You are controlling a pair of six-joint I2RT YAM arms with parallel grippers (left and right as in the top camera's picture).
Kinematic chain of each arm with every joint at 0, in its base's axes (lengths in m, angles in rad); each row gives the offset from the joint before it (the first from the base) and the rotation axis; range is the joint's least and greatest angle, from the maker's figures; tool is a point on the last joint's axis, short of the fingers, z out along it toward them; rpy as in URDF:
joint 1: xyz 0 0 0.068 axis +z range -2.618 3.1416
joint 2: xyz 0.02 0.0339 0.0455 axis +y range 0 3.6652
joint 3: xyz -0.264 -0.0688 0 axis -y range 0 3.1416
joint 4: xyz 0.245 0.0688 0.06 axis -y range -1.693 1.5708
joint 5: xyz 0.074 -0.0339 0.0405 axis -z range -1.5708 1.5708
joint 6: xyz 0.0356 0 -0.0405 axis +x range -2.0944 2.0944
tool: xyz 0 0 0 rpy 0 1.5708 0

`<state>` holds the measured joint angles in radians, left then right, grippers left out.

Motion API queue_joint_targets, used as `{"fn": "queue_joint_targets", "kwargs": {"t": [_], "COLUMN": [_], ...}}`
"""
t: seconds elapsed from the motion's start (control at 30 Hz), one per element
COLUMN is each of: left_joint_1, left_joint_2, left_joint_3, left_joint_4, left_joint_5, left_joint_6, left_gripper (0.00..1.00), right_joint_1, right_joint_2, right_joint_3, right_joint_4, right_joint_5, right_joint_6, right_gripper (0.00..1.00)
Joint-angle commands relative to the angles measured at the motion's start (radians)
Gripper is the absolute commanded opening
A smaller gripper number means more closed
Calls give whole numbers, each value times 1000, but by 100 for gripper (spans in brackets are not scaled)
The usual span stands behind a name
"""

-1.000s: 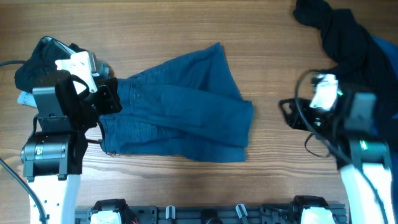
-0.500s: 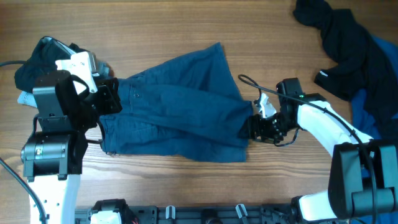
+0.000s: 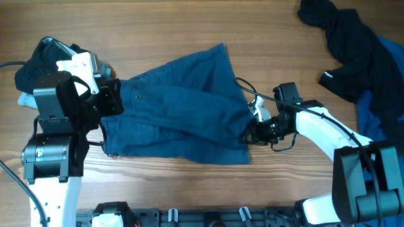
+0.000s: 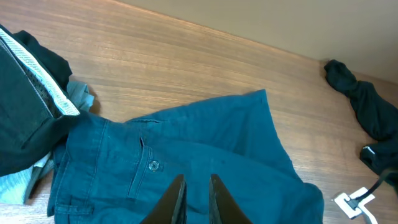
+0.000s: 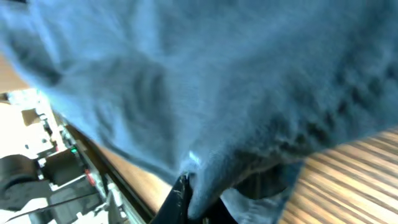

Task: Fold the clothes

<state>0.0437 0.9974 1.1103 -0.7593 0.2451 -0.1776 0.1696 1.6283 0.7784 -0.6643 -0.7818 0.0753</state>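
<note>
**A:** Right arm has swung in from the 3 o'clock edge of the bench (image 3: 189, 31). A moment ago the right end effector (image 3: 250, 130) was only beside the shorts (image 3: 183, 107); now it sits on their 4 o'clock corner.

**B:** Is it holding?

**A:** Its fingers are pressed together on the hem, and the wrist view shows teal cloth bunched over them.

**B:** What could spoil it?

**A:** The bite looks thin, right at the edge, so limp cloth may slide out once it lifts. The shorts also lie mid-bench in overlapping layers. If only the top layer is caught, the rest would stay behind and the fold would come out crooked.

**B:** And the other side?

**A:** The left end effector (image 4: 197, 182) is high above the waistband, at the 9 o'clock end, with its fingers drawn almost together. No cloth is between them, so a pull from the right could drag the whole garment toward 3 o'clock instead of folding it.

**B:** Anything in the way?

**A:** The black clothes (image 3: 344, 44) at 1 o'clock are well apart. The dark pile (image 3: 31, 63) at 9 o'clock lies against the waistband and could get tugged along.
</note>
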Motion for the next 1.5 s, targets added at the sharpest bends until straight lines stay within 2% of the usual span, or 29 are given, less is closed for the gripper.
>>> {"fn": "queue_joint_targets", "kwargs": {"t": [0.0, 0.13, 0.2, 0.3, 0.37, 0.57, 0.7, 0.83, 0.97, 1.13, 1.37, 1.4, 1.47], "left_joint_1": [7, 7, 7, 7, 7, 7, 7, 7, 7, 7, 6, 6, 6], "left_joint_2": [0, 0, 0, 1, 13, 126, 245, 366, 436, 456, 456, 456, 456], "left_joint_3": [6, 6, 6, 6, 6, 6, -16, -121, -232, -320, -419, -432, -437], "left_joint_4": [3, 2, -7, -49, -101, -281, -381, -393, -290, -132, -12, 13, 50], "left_joint_5": [16, 16, 16, 4, 0, 18, 117, 166, 176, 186, 166, 166, 179], "left_joint_6": [14, 17, 17, 16, 16, -40, -49, -93, -123, -123, -123, -122, -122], "left_gripper": [13, 15, 22, 47, 58, 65, 62, 56, 55, 58, 57, 55, 39], "right_joint_1": [0, -39, -84, -148, -186, -204, -204, -204, -204, -204, -204, -204, -204], "right_joint_2": [-129, -319, -421, -526, -577, -602, -600, -600, -600, -600, -600, -600, -600], "right_joint_3": [-1, 33, 58, 76, 77, 77, 77, 77, 77, 77, 77, 77, 77], "right_joint_4": [24, 24, 23, 25, 23, 16, 16, 16, 12, 13, 13, 14, 16], "right_joint_5": [-95, 24, 150, 274, 304, 308, 308, 311, 311, 311, 311, 311, 311], "right_joint_6": [-31, 71, 163, 233, 246, 246, 246, 245, 240, 239, 241, 241, 241], "right_gripper": [4, 4, 4, 4, 4, 5, 4, 4, 4, 4, 4, 4, 4]}}
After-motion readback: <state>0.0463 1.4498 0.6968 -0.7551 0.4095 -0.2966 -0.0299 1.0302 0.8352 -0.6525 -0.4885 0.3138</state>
